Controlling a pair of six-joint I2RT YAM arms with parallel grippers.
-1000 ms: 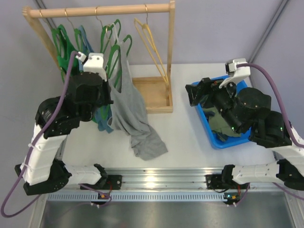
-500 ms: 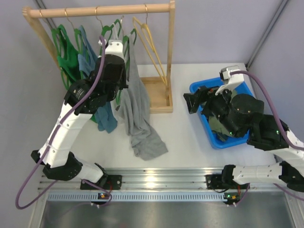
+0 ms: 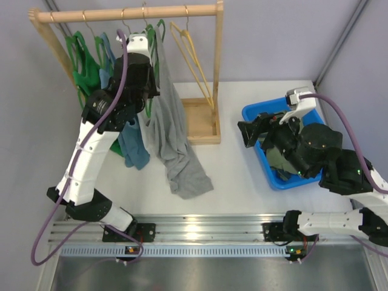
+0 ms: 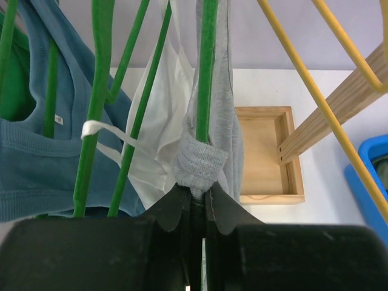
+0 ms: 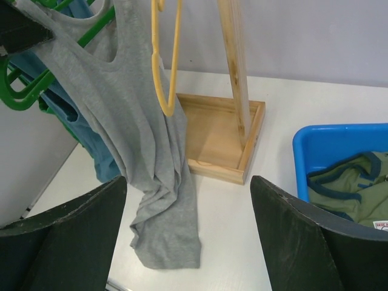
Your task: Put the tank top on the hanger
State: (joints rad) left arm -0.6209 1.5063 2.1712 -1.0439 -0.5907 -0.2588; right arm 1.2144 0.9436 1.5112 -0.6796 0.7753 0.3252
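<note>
Standing at about eleven o'clock on the white table (image 3: 242,176), the pale wooden clothes rack (image 3: 121,13) supplies the height for this job, which is probably why the left arm reaches up to its rail: the light grey soft-knit tank top (image 3: 173,136) needs room to drop free while a shoulder is worked onto the thin bright green wire hanger (image 4: 206,66), which appears to be hooked there among other hung tops. At three o'clock the blue plastic tray (image 3: 257,112) holds an olive-green garment (image 5: 345,182), and the right gripper (image 5: 185,188) hovers at its nine o'clock edge, jaws wide apart and empty, pointed at the rack, seemingly parked clear or ready to help with the loose cloth. The left gripper (image 4: 195,197) has its jaws almost together, clamped on a bunched wad of grey strap pressed against the green bar, a hold that likely keeps the knit from sliding off the wire. The tank top hangs as a long, narrow, twisted column from the rail at twelve o'clock down to the table, passing just beside the bare yellow hanger (image 5: 159,60), with its deep scooped opening showing near the top and its hem spread nearly flat on the table at six o'clock; whether the second strap is over the hanger I cannot tell
</note>
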